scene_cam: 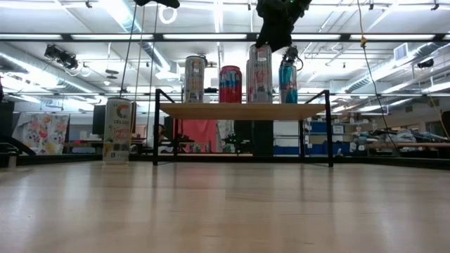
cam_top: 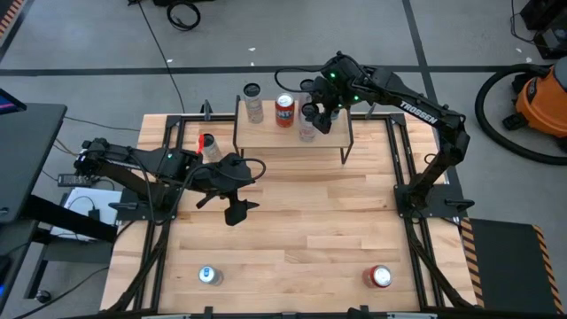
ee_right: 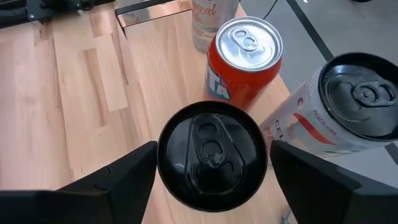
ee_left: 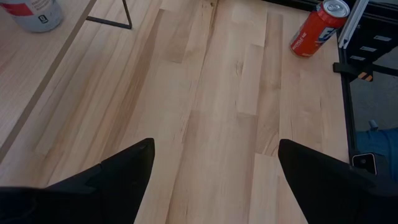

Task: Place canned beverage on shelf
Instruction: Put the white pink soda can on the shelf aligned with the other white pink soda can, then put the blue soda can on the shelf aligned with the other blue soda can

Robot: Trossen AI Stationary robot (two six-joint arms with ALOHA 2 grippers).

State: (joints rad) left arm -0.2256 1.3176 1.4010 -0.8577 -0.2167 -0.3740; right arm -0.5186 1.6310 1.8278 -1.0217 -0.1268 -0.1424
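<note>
the right gripper [cam_top: 312, 118] hangs over the right part of the shelf [cam_top: 332, 140], directly above a tall pale can with a black lid [ee_right: 211, 155] that stands upright on the shelf's wooden top. in the right wrist view its two dark fingers [ee_right: 127, 171] sit on either side of that lid with a visible gap on each side, so the claw is spread and not pinching the can. just beside this can on the shelf stands a red can with a silver top [ee_right: 244, 59], and beyond that a white can with a black lid [ee_right: 348, 106]. from table height the cans line up in a row on the shelf's board, with a teal can [scene_cam: 287, 81] showing at the right end; whether that one stands on the shelf or behind it i cannot tell. the left gripper [cam_top: 232, 190] waits over the bare middle of the table [cam_top: 301, 230], its fingers spread wide and holding nothing. near the table's front edge stand a silver-blue can [cam_top: 208, 276] and another red can [cam_top: 380, 277], well apart from each other, and a white can with a red mark [cam_top: 209, 146] stands on the tabletop left of the shelf.
</note>
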